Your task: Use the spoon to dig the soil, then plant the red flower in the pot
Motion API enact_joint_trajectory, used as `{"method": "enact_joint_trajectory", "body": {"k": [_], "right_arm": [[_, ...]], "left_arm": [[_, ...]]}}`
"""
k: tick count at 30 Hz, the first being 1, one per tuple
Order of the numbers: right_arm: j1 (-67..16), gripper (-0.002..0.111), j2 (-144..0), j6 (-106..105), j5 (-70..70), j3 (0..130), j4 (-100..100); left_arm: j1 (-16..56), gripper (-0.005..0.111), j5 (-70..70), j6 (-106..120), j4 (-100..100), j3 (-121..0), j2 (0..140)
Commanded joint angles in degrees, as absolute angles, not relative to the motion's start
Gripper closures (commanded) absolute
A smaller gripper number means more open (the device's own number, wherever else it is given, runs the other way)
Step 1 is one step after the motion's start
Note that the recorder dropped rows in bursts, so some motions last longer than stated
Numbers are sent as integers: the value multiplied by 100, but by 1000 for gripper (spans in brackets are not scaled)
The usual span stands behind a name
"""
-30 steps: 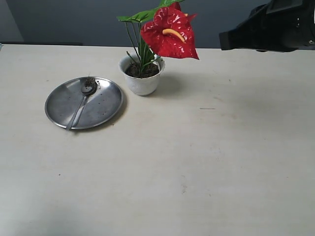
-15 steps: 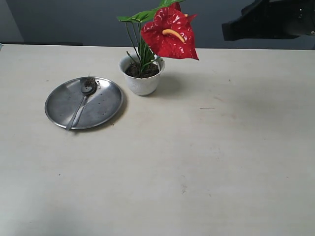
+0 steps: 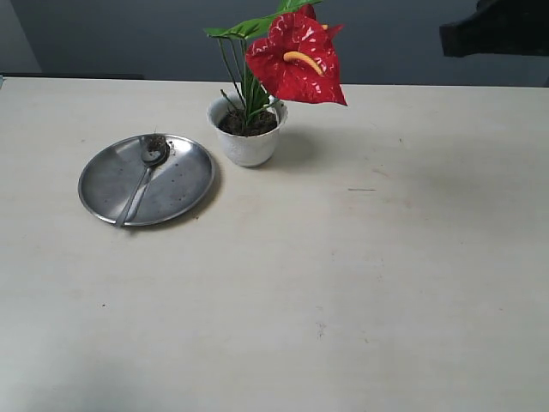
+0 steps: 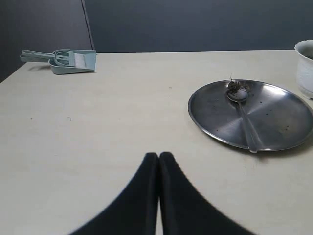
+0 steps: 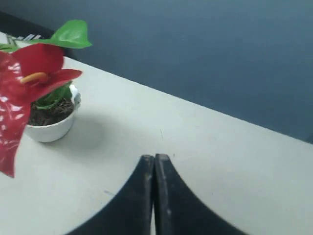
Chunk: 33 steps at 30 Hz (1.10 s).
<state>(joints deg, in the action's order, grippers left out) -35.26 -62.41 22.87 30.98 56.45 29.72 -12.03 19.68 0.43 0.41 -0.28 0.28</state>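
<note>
The red flower (image 3: 296,60) stands in the white pot (image 3: 248,144), and the spoon (image 3: 140,189) lies on the steel plate (image 3: 184,176). Our left gripper (image 4: 159,154) and right gripper (image 5: 154,157) are closed, empty. Planting looks done, so we should retreat high, clear of the bloom.

Exterior view: dark right arm (image 3: 497,26) clipped by the frame corner; you get only a stub. Red artificial flower (image 3: 296,60): topmost green leaf cut by the frame edge, stem feet buried in dark brown soil (image 3: 249,124).

Left wrist view: small white scalloped pot (image 4: 305,68) cut off, a sliver only. Slim silver metal spoon (image 4: 246,125): bowl partly hidden under a soil clump. Pale green dustpan set (image 4: 63,59): too small for you to sort its parts. Left end effector (image 4: 159,155): base out of frame.

Right wrist view: flower bloom blurred, cut at the edge, hiding part of the pot. Right end effector (image 5: 154,157): base out of frame.
</note>
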Motion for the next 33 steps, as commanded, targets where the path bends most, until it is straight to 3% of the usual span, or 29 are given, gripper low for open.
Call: {"method": "enact_joint_trajectory", "body": {"k": [1,17,28,33], "right_arm": [[-2585,109,-6029,2207,3161,5598,1879],[392,109,-3857,0,4218,5116,446],[1135,109,-1955,0,4002,3631,389],[1149,109,-1376,0,3231,3166,43]], "left_arm": [[-1174,106,1915,39,105,0,0],[-1174,106,1915,39,105,0,0],[-1174,106,1915,39,105,0,0],[-1174,106,1915,39,105,0,0]]}}
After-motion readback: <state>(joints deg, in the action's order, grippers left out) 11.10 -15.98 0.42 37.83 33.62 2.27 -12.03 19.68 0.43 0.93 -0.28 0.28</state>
